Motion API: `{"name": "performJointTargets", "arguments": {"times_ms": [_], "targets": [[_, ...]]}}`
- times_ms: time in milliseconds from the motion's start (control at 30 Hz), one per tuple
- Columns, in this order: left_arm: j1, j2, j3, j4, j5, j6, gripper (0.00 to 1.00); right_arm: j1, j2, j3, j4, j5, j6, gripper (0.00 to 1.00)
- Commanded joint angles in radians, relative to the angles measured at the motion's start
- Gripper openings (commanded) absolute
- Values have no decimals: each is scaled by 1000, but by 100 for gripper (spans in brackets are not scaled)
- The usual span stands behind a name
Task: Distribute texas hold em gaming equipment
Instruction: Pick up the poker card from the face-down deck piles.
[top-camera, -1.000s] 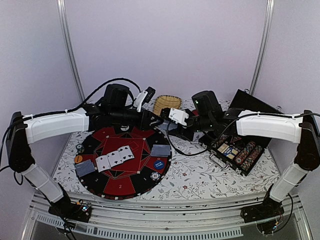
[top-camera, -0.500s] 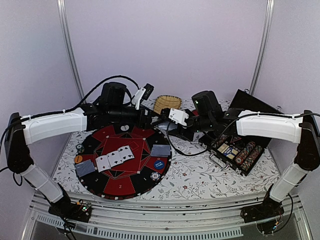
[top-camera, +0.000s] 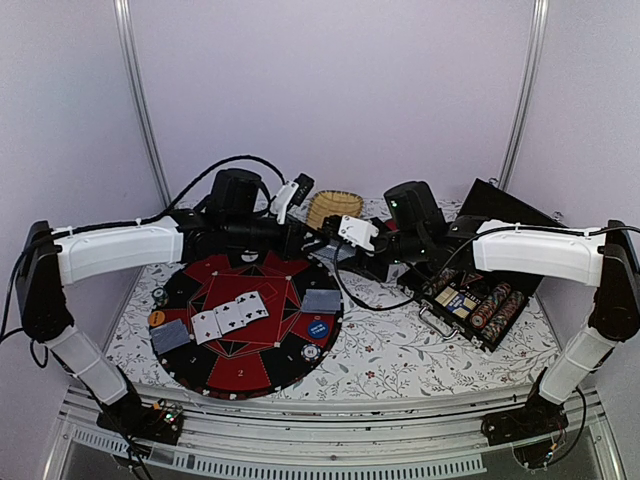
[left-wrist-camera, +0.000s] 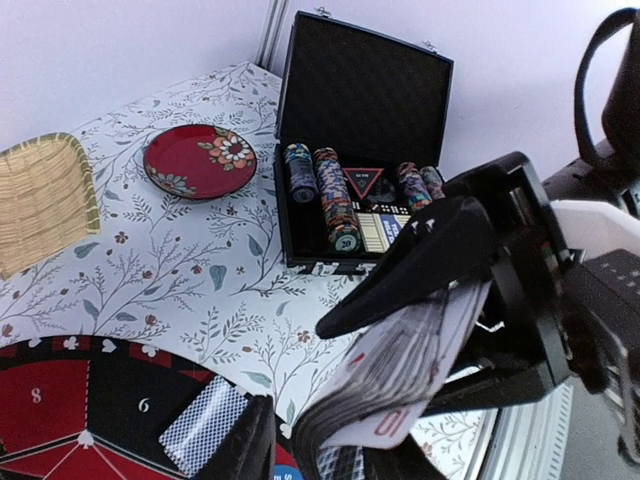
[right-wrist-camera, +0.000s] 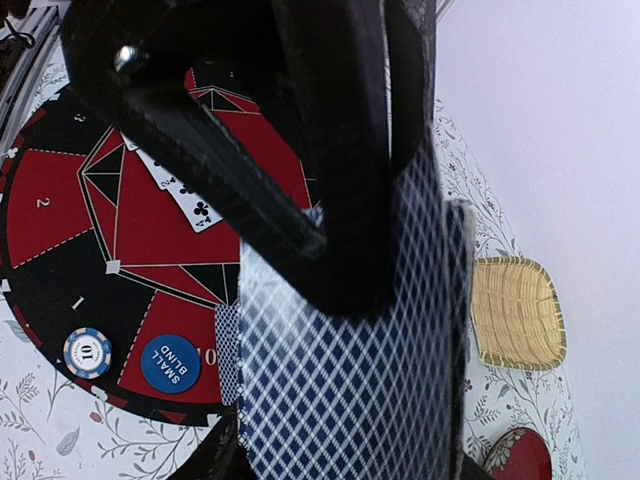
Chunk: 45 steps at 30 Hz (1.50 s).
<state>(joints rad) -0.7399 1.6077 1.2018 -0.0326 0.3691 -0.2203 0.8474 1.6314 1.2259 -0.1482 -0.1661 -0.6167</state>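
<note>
My right gripper (top-camera: 345, 258) is shut on a thick deck of cards (right-wrist-camera: 350, 400) with blue diamond backs, held above the round mat's far right rim. The deck (left-wrist-camera: 420, 360) shows its white faces in the left wrist view. My left gripper (top-camera: 312, 240) meets it from the left, its jaws standing either side of the deck's near end (left-wrist-camera: 320, 440); whether they pinch a card is hidden. On the red-and-black mat (top-camera: 240, 372) lie face-up cards (top-camera: 230, 315), two face-down cards (top-camera: 320, 300) (top-camera: 170, 335), a blue small-blind button (top-camera: 318, 327) and a chip (top-camera: 311, 351).
An open black case (top-camera: 480, 300) with rows of chips stands at the right. A straw basket (top-camera: 333, 207) sits at the back, and a dark-red plate (left-wrist-camera: 200, 162) beside it. More chips (top-camera: 157, 318) lie at the mat's left rim. A flowered cloth covers the table.
My left gripper drew back slightly to the left, then returned to the deck. The right arm and the deck have stayed still.
</note>
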Motion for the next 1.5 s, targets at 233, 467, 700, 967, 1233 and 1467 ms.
{"name": "performJointTargets", "arguments": {"times_ms": [233, 467, 700, 967, 1233, 1467], "targets": [[13, -81, -41, 13, 6, 22, 49, 8, -31, 3, 26, -27, 6, 46], [27, -124, -59, 22, 53, 18, 47, 8, -36, 2, 26, -28, 10, 46], [33, -136, -75, 24, 88, 19, 27, 8, -33, 8, 27, -30, 6, 45], [34, -154, -79, -1, 115, 39, 0, 3, -37, 3, 27, -30, 7, 45], [55, -261, -78, -73, 92, 141, 0, -51, -56, -38, 27, -35, 15, 45], [113, -356, -23, -263, 126, 276, 0, -122, -78, -78, 32, -29, 17, 45]]}}
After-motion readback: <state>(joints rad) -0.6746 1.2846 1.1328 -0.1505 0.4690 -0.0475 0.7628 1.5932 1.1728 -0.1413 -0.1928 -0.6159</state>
